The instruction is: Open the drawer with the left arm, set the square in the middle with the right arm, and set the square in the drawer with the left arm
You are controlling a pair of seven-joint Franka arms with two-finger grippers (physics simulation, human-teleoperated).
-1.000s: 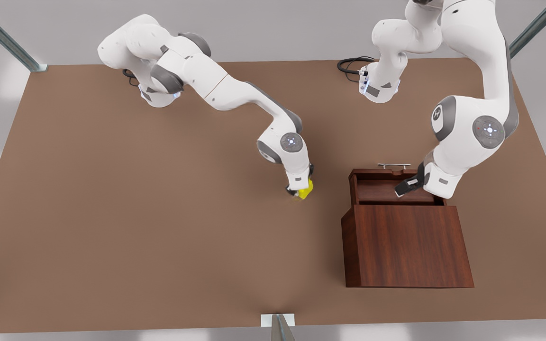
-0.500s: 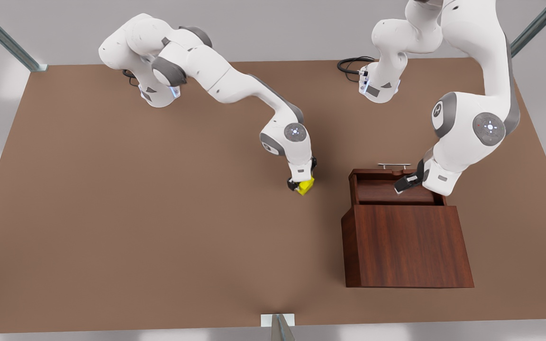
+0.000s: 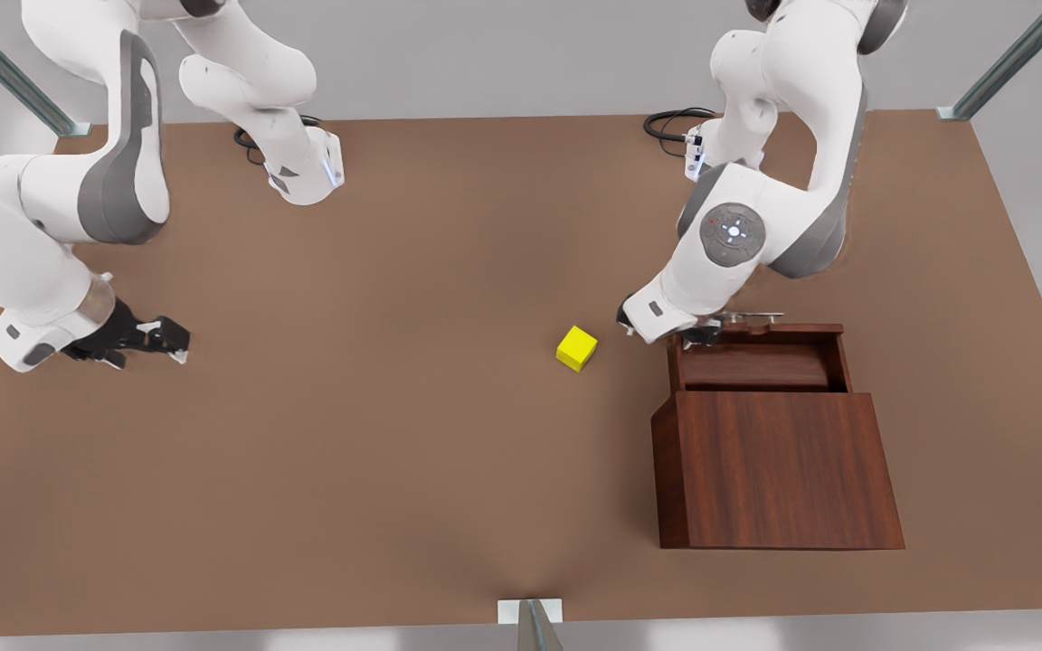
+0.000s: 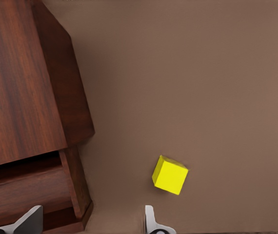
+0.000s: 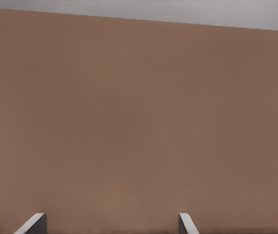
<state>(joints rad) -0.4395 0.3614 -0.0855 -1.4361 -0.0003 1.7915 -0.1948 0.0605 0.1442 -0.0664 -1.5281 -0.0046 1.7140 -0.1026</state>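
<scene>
The yellow square (image 3: pixel 577 348) lies alone on the brown tabletop near the middle, a little to the front view's left of the cabinet (image 3: pixel 779 470). The drawer (image 3: pixel 756 369) is pulled out, its inside bare, its silver handle (image 3: pixel 753 316) at the far end. My left gripper (image 3: pixel 700 338) hovers at the drawer's corner nearest the square. Its fingers are open in the left wrist view (image 4: pixel 91 225), with the square (image 4: pixel 169 175) just ahead of one fingertip and the drawer (image 4: pixel 27 187) beside it. My right gripper (image 3: pixel 175 345) is open, far to the front view's left, with nothing in it (image 5: pixel 109 226).
The two arm bases (image 3: pixel 304 176) (image 3: pixel 720 149) stand at the table's far edge, with a black cable (image 3: pixel 670 122) by one. Metal frame posts (image 3: pixel 1000 68) rise at the corners. Bare tabletop (image 3: pixel 376 452) spreads between the right gripper and the square.
The right gripper let go of the square and swung far to the front view's left. The left gripper moved from over the drawer to its corner nearest the square.
</scene>
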